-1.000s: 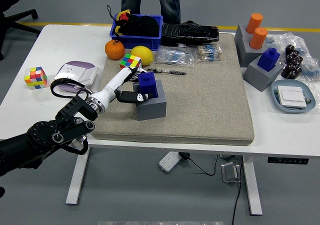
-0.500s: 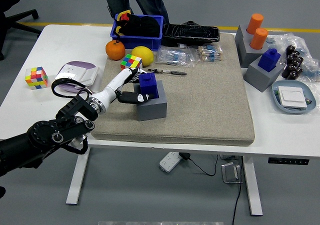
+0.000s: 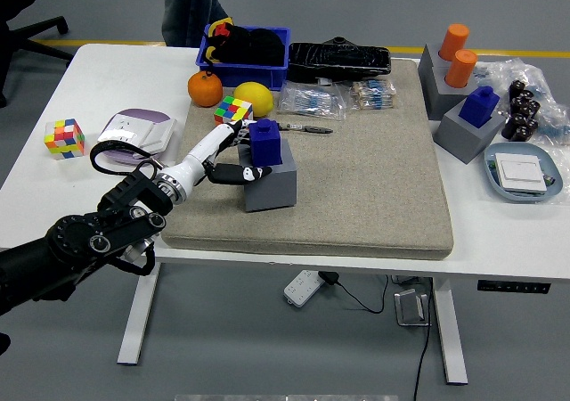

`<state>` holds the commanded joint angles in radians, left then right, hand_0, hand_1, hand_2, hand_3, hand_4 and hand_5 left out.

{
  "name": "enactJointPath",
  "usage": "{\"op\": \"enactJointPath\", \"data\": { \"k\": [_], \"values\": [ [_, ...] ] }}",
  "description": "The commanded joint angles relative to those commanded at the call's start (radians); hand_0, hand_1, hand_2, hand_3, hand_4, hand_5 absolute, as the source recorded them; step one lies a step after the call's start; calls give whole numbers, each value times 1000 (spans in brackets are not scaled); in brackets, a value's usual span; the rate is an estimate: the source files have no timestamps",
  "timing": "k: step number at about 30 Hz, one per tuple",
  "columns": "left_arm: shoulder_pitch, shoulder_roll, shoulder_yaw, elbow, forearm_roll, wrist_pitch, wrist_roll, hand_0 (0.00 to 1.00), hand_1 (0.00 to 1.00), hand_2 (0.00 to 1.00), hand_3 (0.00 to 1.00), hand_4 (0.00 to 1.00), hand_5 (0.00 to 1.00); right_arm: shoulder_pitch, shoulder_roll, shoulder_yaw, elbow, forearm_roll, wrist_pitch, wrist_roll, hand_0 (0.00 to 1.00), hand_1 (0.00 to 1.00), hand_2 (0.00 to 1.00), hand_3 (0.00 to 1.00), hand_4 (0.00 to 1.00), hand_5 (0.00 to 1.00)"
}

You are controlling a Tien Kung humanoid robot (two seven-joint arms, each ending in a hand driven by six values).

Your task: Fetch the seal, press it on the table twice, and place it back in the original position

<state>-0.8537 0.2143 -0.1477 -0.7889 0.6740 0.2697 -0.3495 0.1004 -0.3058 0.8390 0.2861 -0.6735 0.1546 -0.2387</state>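
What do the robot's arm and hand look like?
Only the left arm shows: thick, black, with round joints and a black cable loop above it. A silver wrist ring joins it to a slim white left hand with black fingertips.

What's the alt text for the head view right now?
The robot's left hand grips a blue seal seated in a grey holder on a beige mat. Cubes, fruit and a blue bin sit behind; a second blue seal stands at right.

Blue seal (image 3: pixel 264 143) in a grey holder (image 3: pixel 270 185); beige mat (image 3: pixel 356 178); white table (image 3: pixel 53 174); multicoloured cube (image 3: pixel 65 138) near the left edge.
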Motion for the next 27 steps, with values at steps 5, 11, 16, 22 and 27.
{"op": "enactJointPath", "data": {
  "k": [5, 11, 16, 22, 27],
  "values": [
    [1, 1, -3, -1, 1, 1, -2, 833, 817, 774, 836, 998, 229, -1, 1, 1, 0, 0, 0, 0, 864, 773, 729, 743, 794, 567],
    [1, 1, -9, -3, 1, 2, -3, 829, 813, 761, 828, 998, 225, -2, 2, 2, 0, 0, 0, 0, 863, 773, 729, 742, 794, 565],
    [1, 4, -15, -10, 1, 3, -5, 829, 813, 761, 828, 998, 225, -1, 3, 4, 0, -1, 0, 1, 863, 773, 729, 742, 794, 565],
    [0, 11, -35, -36, 9, 8, -8, 825, 802, 741, 821, 998, 222, -2, 3, 7, -1, -1, 0, 0, 863, 773, 728, 743, 794, 566],
    [2, 15, -46, -52, 6, 12, -14, 802, 766, 701, 810, 998, 210, -2, 4, 9, 0, -2, 0, 1, 863, 773, 725, 742, 794, 565]
  ]
}}
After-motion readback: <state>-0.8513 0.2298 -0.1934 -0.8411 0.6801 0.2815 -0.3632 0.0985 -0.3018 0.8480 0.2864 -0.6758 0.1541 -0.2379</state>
